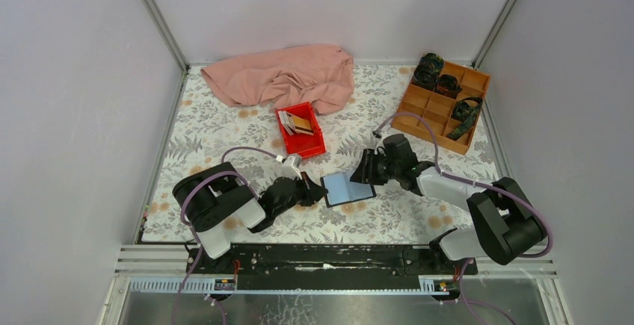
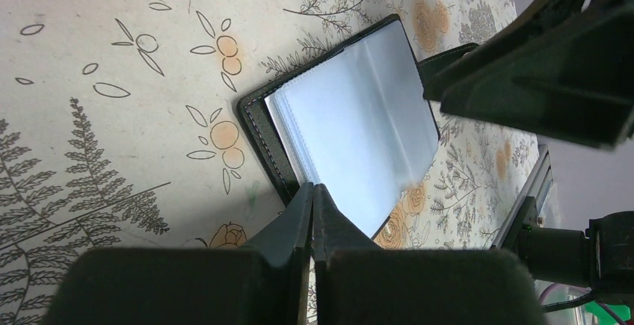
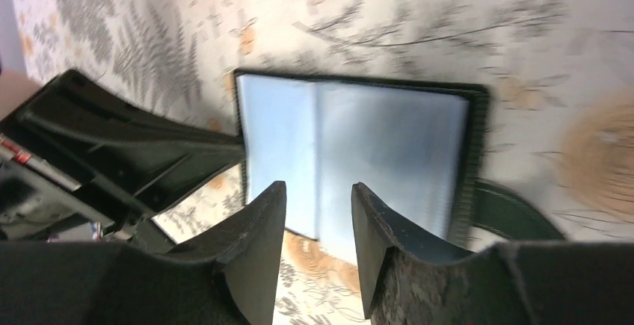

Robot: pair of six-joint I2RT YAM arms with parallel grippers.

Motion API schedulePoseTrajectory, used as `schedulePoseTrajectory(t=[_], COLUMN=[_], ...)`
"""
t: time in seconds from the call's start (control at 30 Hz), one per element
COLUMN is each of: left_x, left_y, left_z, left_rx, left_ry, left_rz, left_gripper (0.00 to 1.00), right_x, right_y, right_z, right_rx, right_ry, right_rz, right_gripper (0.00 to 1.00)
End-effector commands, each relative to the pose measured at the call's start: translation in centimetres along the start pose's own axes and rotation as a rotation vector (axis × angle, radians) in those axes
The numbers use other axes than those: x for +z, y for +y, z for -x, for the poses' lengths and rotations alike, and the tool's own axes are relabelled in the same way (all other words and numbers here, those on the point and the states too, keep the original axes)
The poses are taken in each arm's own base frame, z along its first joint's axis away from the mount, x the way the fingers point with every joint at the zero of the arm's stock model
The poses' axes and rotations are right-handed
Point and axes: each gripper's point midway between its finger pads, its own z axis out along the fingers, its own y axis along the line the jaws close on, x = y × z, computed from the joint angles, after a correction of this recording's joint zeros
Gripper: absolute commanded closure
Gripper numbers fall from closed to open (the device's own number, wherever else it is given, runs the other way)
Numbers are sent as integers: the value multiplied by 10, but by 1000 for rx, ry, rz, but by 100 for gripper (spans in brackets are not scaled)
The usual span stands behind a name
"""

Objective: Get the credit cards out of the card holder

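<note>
Black card holder [image 1: 348, 188] lay open on floral tabletop [image 1: 224, 127], left tool [image 2: 312, 189] closed tight at its edge, right tool [image 3: 318, 190] parted over blue inside.

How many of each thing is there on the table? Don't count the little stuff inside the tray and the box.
Robot arms: 2
Pink cloth: 1
Red tray: 1
Wooden box: 1
Card holder: 1
Total: 6
</note>
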Motion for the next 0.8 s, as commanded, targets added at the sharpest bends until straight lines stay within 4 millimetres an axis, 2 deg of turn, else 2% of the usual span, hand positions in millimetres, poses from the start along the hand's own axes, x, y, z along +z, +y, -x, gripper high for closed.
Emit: schedulePoseTrajectory(t=[0.0,0.47,0.77], left_x=[-11,-11,-12], left_y=[28,27,27], left_z=[-20,-19,-18], left_rx=[38,40,40], left_ry=[74,74,70], left_rz=[86,88,88], left_gripper=[96,97,97], right_x=[-11,-11,-14], right_y=[-25,-52,-55], right_z=[9,-2,-2], right_rx=[24,52,53], right_ry=[-30,-30,-38], right_rz=[-56,-136,-148], right_gripper=[55,54,54])
